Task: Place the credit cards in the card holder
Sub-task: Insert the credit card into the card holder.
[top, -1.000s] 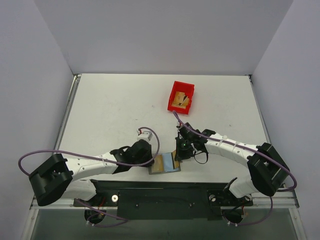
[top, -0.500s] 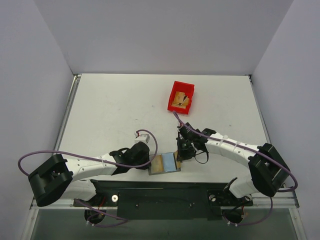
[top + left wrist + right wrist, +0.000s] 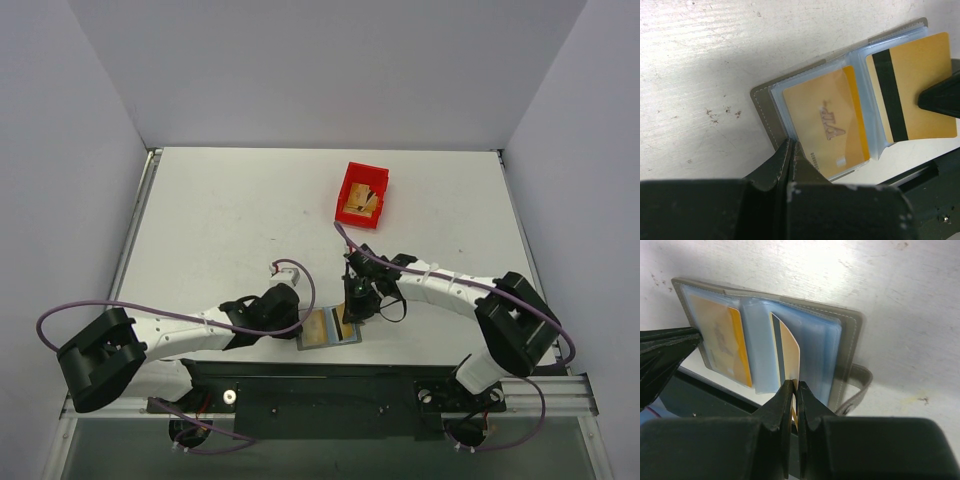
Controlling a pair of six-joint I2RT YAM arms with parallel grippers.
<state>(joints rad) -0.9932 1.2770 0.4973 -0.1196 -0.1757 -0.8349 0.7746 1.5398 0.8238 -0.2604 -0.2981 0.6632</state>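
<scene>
Where it lies open at the table's [image 3: 220,220] near edge, the grey holder [image 3: 330,328] shows a gold card [image 3: 825,120] in its left clear sleeve. Reaching leftward, the right gripper [image 3: 794,390] pinches a striped card [image 3: 912,90] at the right-hand sleeves. The left gripper [image 3: 791,147], stretched low, pinches the holder's left edge.

The arms [image 3: 185,329] are white-shelled with black joints and jaws (a purple cable [image 3: 100,304] trails each).
</scene>
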